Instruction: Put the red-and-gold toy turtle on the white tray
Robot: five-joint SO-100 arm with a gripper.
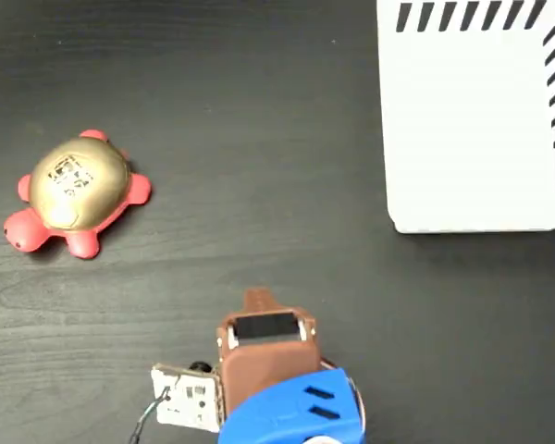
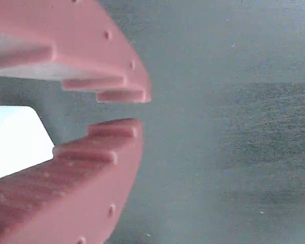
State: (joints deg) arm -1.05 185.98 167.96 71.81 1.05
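**Turtle lying at the left, tray at the upper right**

In the fixed view the red-and-gold toy turtle (image 1: 76,193) is sitting upright on the dark wood-grain surface (image 1: 259,139) at the left. Its long axis is running diagonally, with the head pointing toward the lower left corner of the picture and the tail end toward the upper right. A dark printed mark is showing on top of the gold shell, but it is too small to read.

The white tray (image 1: 472,129) is lying at the upper right, well apart from the turtle, with black diagonal stripes showing along its top and right edges.

The hand (image 2: 126,109) is showing in the wrist view with its reddish fingers (image 2: 91,157) standing slightly apart, a narrow gap between the tips, gripping nothing. In the fixed view the arm (image 1: 268,379), brown and blue, is sitting at the bottom centre, away from both turtle and tray.
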